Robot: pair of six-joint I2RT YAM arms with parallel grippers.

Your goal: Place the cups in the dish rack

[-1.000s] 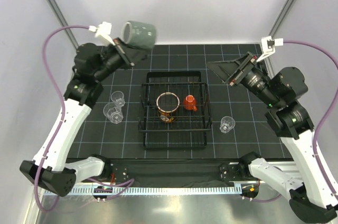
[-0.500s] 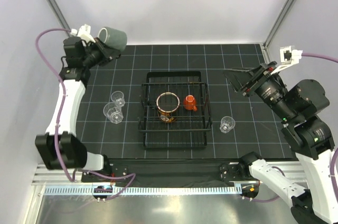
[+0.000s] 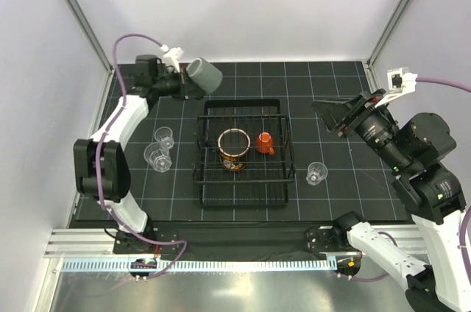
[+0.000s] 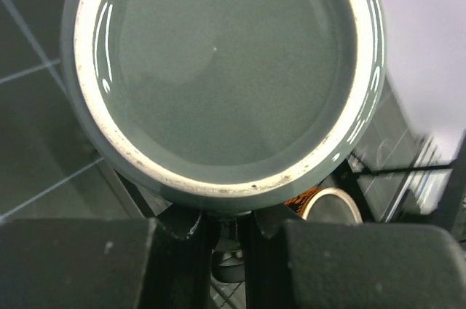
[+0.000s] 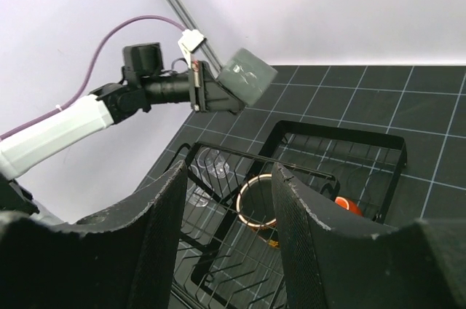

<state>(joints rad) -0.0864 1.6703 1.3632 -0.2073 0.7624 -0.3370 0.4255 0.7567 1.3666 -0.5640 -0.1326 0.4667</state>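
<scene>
Clasping one grey-green cup (image 3: 204, 75), left claw (image 3: 190, 85) — right claw (image 5: 228, 192) parted, empty, two cups (image 3: 234, 149) (image 3: 264, 143) racked, three clear cups (image 3: 164, 135) (image 3: 156, 156) (image 3: 316, 173)

Bright, even light from above leaves only faint shadows on the black gridded table (image 3: 353, 201), curved white glints streak the glossy underside of the grey-green ceramic cup (image 4: 218, 68), and the black wire dish rack (image 4: 397, 170) behind it is out of focus.

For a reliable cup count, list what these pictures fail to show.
Left wrist: the grey-green cup fills the view, hiding most of the dish rack.
Right wrist: the right gripper covers part of the rack; the lone clear cup is unseen.
</scene>
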